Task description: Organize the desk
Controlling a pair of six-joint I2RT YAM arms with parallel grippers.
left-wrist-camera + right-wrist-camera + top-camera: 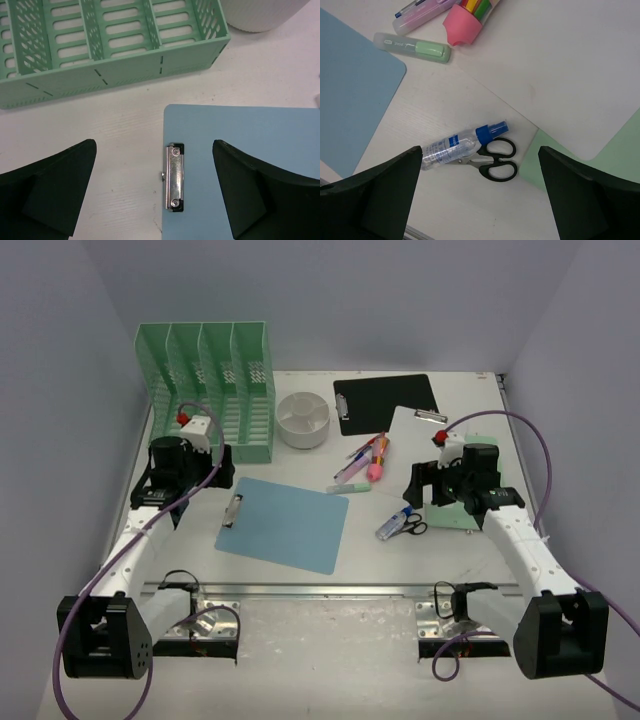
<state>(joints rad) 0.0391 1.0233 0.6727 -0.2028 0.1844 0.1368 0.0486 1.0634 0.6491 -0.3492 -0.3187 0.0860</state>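
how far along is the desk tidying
Done: nothing visible; the file rack looks empty. In hand: nothing; the left gripper hangs open over the blue clipboard, the right gripper over the spray bottle and scissors. Left: those, the pens, the black clipboard, all loose on the desk.

The top camera looks down from high behind the near edge of the desk, facing the far wall and taking in the blue clipboard whole. The left wrist camera hangs close over the clipboard's clip end, with the green file rack beyond it. The right wrist camera looks down close just right of the clipboard, over scissors. All three views show the clipboard.
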